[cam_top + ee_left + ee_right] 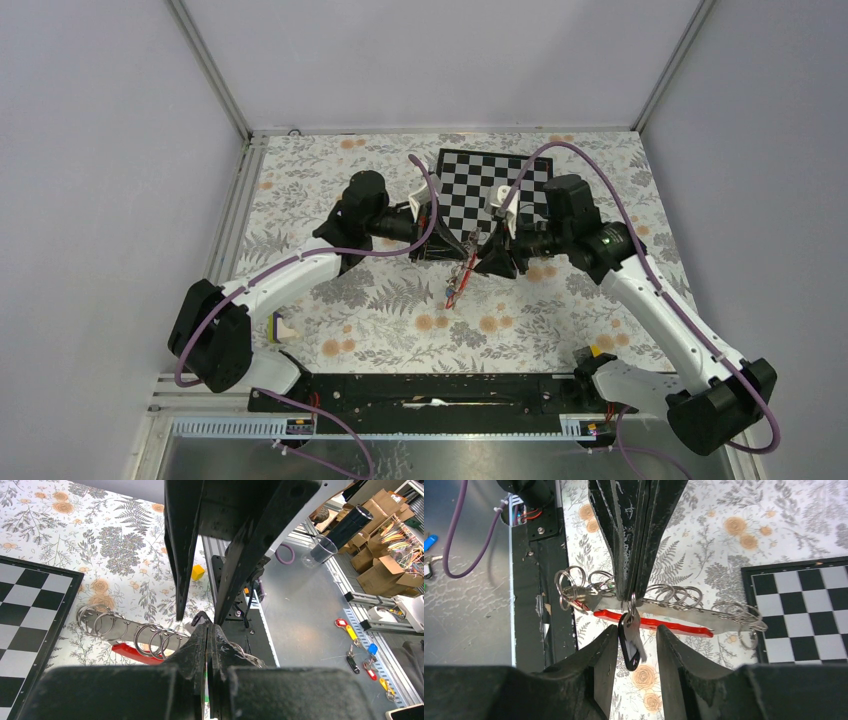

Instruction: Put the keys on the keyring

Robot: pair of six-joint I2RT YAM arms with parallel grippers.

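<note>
Steel keyring (704,616) pinched in left hand (633,596); right hand (636,629) narrowly parted around dark key (628,652)

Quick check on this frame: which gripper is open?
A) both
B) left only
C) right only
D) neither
C: in its own wrist view the right gripper has its fingers standing apart with a clear gap, while the left gripper has its fingers pressed together, pinched on the ring strip.
</note>
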